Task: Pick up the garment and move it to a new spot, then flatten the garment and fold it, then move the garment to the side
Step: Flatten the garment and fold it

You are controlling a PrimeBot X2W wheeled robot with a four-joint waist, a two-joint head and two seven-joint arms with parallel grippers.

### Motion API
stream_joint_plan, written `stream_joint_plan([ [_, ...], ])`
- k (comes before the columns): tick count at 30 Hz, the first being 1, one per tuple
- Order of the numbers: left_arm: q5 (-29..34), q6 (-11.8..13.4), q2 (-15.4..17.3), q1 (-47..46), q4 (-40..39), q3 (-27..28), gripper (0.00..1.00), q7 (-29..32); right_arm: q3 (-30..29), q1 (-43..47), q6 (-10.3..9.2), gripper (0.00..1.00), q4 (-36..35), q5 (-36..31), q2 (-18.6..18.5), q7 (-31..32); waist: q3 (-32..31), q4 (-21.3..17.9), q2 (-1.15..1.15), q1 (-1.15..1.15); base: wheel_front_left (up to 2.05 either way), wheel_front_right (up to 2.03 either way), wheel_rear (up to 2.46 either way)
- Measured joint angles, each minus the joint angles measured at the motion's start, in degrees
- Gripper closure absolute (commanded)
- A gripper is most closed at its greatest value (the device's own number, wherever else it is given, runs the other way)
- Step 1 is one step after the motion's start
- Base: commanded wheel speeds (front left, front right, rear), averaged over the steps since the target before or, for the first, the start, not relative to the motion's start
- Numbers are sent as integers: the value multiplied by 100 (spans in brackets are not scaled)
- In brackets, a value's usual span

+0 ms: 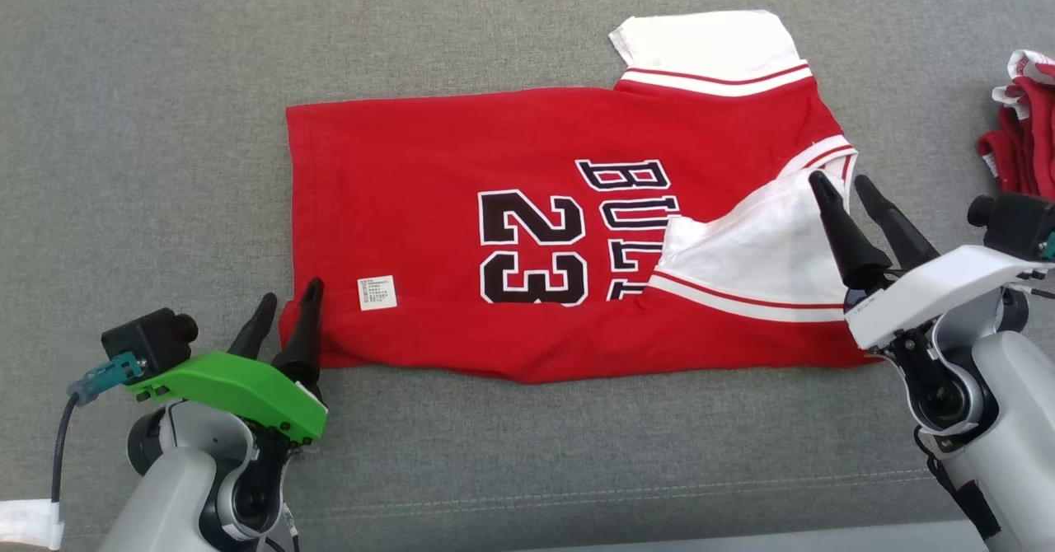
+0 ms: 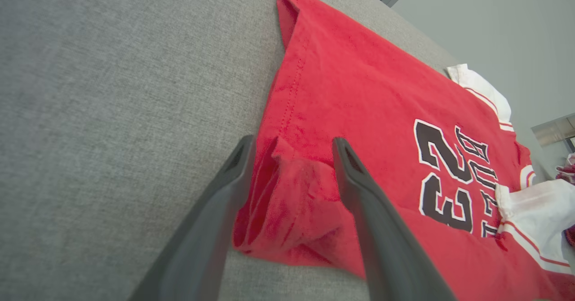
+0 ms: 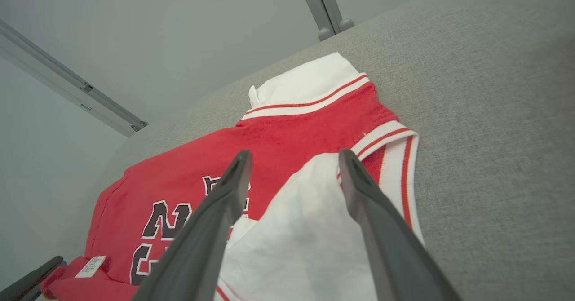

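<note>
Left pincer point(image 1: 290, 291) is spread open, straddling the bunched hem corner of the garment point(image 1: 429, 206); right pincer point(image 1: 839, 178) is open too, over the white sleeve point(image 1: 742, 247) lying across the print. Garment sits mid grey woven tabletop point(image 1: 165, 123): limp red knit, ribbed striped trim. Risk: a grab catches one layer only, or cloth drags on the coarse weave and the fold skews.
</note>
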Motion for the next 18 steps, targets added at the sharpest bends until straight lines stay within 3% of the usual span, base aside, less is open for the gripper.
stream_joint_plan([
  [7,870,456,93,-19,-112,-13,0,-1001,-365,307,0,0,97,-1006,233,-955,-145,-26,0,0,0,0,0],
  [12,1541,797,223,10,-365,-132,0,-1326,-709,621,1,0,-137,-2125,627,-1137,-306,-58,0,0,0,0,0],
  [18,1993,1077,302,367,-620,-221,0,-1425,-931,1117,0,0,-519,-2880,1022,-1180,-510,-91,0,0,0,0,0],
])
